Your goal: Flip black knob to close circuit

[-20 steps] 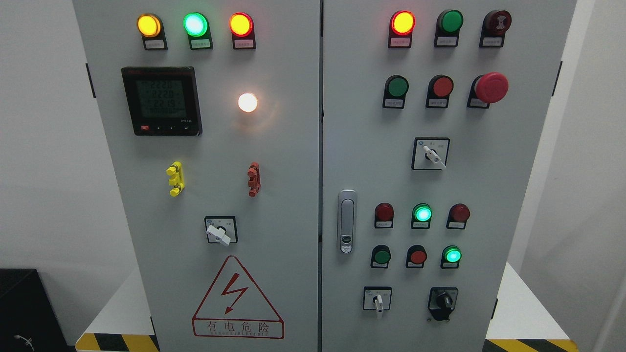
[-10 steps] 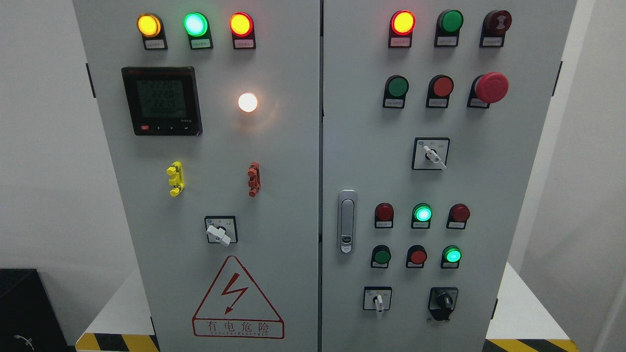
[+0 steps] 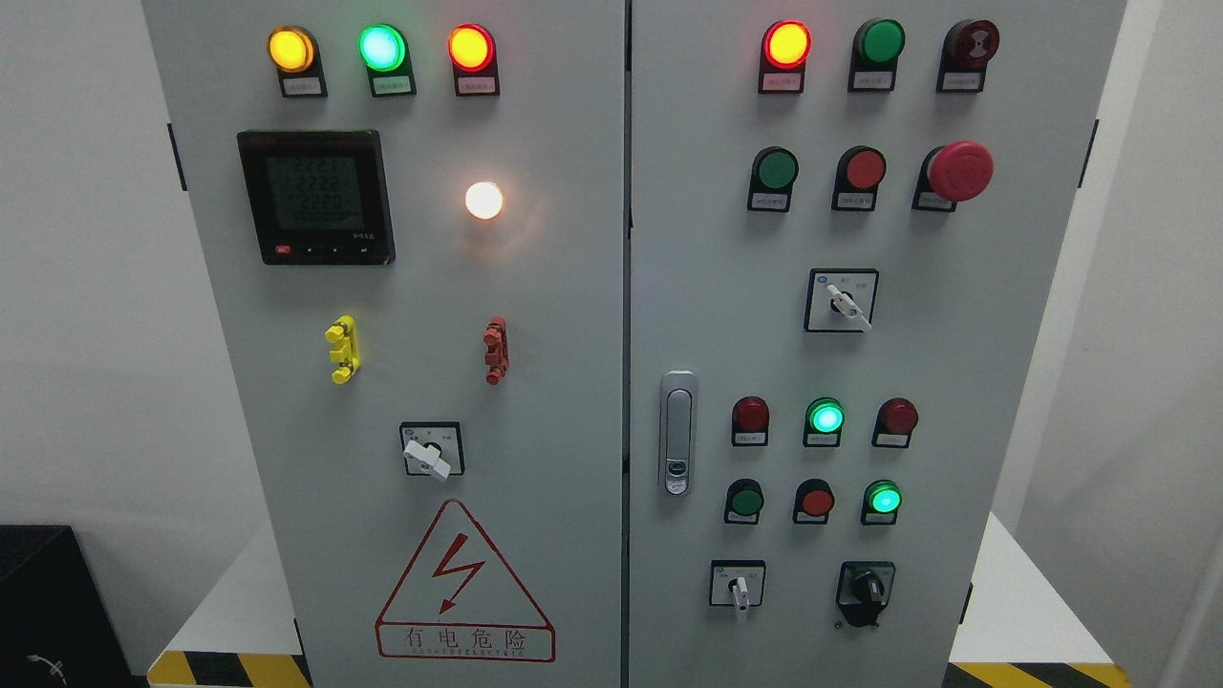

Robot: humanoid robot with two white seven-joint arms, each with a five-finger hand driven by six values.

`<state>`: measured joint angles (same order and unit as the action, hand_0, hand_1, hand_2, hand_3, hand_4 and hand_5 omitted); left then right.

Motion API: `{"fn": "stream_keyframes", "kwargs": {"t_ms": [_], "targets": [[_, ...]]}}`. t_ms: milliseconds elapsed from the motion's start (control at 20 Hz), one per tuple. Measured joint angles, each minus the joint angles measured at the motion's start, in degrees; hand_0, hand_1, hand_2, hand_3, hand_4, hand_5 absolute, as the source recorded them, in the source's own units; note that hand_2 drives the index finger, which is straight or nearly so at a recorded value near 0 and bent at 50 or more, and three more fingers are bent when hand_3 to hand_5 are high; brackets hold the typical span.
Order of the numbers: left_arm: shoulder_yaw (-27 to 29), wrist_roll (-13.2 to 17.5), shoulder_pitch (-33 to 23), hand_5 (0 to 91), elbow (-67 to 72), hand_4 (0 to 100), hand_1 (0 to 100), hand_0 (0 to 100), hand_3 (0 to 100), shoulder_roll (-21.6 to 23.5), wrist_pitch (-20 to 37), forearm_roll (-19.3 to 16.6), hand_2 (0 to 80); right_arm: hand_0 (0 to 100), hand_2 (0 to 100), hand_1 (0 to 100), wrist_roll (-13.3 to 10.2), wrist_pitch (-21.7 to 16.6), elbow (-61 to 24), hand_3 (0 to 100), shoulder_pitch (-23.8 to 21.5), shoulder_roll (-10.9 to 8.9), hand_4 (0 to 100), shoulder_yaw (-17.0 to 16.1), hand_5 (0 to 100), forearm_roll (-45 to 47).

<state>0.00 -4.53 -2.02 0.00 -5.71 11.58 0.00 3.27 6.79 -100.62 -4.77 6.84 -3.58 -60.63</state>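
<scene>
Here neither hand shows, so their state cannot be told. Reading the cabinet [image 3: 535, 401] left to right: the meter [image 3: 316, 197] near its upper left, the door handle [image 3: 677, 432] at mid-seam, and the black knob [image 3: 866, 591] by the lower right corner. A good approach comes square on, pinching the knob's ridge before turning. Against the earlier frames only the meter's digits differ.

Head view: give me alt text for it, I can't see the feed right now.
A grey electrical cabinet fills the frame, and the black knob at the lower right of its right door is untouched; no robot hand shows. Lit lamps, buttons, a red mushroom button and a meter dot both doors.
</scene>
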Motion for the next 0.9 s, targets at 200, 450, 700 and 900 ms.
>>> {"fn": "stream_keyframes", "kwargs": {"t_ms": [200,450,700,900], "targets": [[0.0,-0.16,0.0,0.0,0.0,0,56,12,0,0.0,0.06,0.0,0.0,0,83,20,0.49,1.36,-1.16,97,2.35,0.14,79,0.0,82,-2.11],[0.0,-0.2,0.0,0.0,0.0,0,56,12,0,0.0,0.3,0.0,0.0,0,83,20,0.77,2.96,-1.35,97,5.15,0.28,79,-0.16,82,-4.27],[0.0,-0.22,0.0,0.0,0.0,0,56,12,0,0.0,0.12,0.0,0.0,0,83,20,0.84,4.04,-0.54,97,8.07,0.37,80,-0.77,82,-5.65],[0.0,-0.24,0.0,0.0,0.0,0,56,12,0,0.0,0.04,0.0,0.0,0,83,20,1.12,4.44,0.34,97,10.13,0.48,80,-1.5,82,-6.53]]}}
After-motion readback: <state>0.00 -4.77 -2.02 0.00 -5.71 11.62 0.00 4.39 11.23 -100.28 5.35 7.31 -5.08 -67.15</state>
